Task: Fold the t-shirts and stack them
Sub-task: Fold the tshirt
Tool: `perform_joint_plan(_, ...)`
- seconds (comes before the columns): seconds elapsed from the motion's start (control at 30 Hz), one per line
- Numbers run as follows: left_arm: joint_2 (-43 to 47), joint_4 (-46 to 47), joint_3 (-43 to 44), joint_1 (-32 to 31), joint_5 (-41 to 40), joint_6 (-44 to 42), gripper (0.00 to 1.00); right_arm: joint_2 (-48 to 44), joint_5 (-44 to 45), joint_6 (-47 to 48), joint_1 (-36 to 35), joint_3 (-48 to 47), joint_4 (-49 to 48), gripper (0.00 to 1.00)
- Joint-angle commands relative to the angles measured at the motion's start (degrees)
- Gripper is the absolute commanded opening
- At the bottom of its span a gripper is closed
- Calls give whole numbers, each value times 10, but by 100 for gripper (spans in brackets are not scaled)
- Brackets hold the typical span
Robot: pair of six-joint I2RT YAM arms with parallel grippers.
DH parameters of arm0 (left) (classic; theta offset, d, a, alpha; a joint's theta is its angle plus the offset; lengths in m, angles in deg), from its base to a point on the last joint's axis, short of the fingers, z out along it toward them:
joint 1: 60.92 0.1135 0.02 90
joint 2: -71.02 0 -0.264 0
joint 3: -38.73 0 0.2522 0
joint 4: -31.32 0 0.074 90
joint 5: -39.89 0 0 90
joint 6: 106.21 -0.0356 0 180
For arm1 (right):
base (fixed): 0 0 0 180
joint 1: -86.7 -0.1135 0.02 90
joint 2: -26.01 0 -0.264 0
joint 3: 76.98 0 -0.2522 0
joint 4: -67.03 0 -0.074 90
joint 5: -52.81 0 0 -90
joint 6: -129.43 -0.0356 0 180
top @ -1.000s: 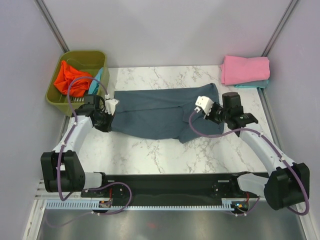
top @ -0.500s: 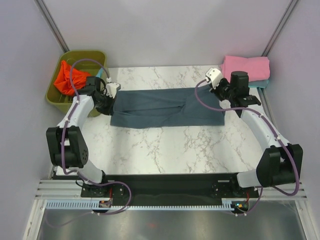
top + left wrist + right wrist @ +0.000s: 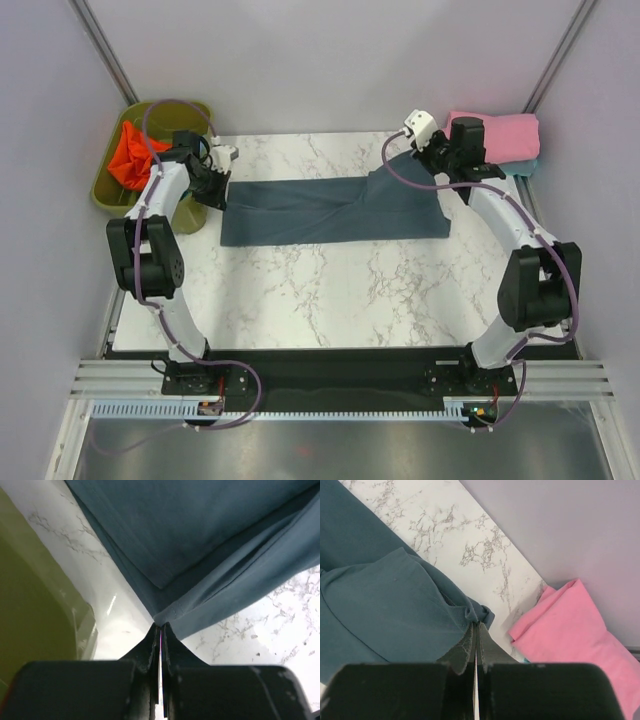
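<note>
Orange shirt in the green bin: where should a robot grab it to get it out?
Pinch the orange shirt on its highest crumpled bunch, coming straight down from above. It lies heaped inside the bin, whose walls probably block any sideways reach.

Robot lab cell: plain grey panel walls (image 3: 330, 60), marble-look table (image 3: 330, 290), aluminium rails (image 3: 110, 378).

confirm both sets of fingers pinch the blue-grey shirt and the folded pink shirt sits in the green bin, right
One slip: the pink shirt is not in the green bin; it lies folded on the table, far right, per the top external view. The left fingers and right fingers do pinch the blue-grey shirt.
</note>
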Motion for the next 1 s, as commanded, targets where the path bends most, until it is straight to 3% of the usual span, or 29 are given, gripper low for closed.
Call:
perform_joint_plan(0.0, -31, -17, 49, 8, 15, 9, 2, 29, 6, -3, 3, -37, -28, 0)
perform_joint_plan(0.17, -104, -36, 112, 8, 5, 37, 4, 95, 34, -7, 2, -65, -53, 0)
perform_joint_plan(0.2, -111, -40, 117, 10, 4, 42, 9, 105, 39, -8, 2, -71, -57, 0)
perform_joint_plan(0.23, -111, -42, 117, 11, 5, 52, 22, 121, 44, -8, 3, -77, -60, 1)
perform_joint_plan(0.27, -106, -40, 114, 11, 8, 59, 27, 125, 50, -11, 2, -90, -61, 15)
perform_joint_plan(0.3, -98, -39, 102, 11, 12, 66, 33, 129, 64, -12, 2, -97, -59, 24)
perform_joint_plan(0.33, -86, -27, 92, 12, 19, 67, 46, 128, 72, -15, 2, -107, -55, 30)
perform_joint_plan(0.37, -46, -14, 78, 12, 19, 69, 50, 123, 82, -17, 2, -108, -55, 42)
perform_joint_plan(0.4, -23, 1, 44, 12, 19, 74, 61, 117, 100, -24, 2, -107, -55, 49)
perform_joint_plan(0.43, 4, 13, 28, 12, 19, 76, 64, 102, 106, -28, 2, -102, -55, 52)
perform_joint_plan(0.63, 129, 47, -24, 9, 54, 97, 66, 36, 133, -105, 3, -62, -48, 62)
perform_joint_plan(0.8, 87, 42, -26, -15, 92, 111, 65, 32, 119, -277, 12, -18, -14, 66)
perform_joint_plan(0.83, 78, 43, -25, -19, 101, 113, 65, 40, 99, -337, 22, -10, 4, 66)
perform_joint_plan(0.97, 24, 49, -14, -23, 119, 132, 63, 75, -17, -435, 37, -7, 28, 64)
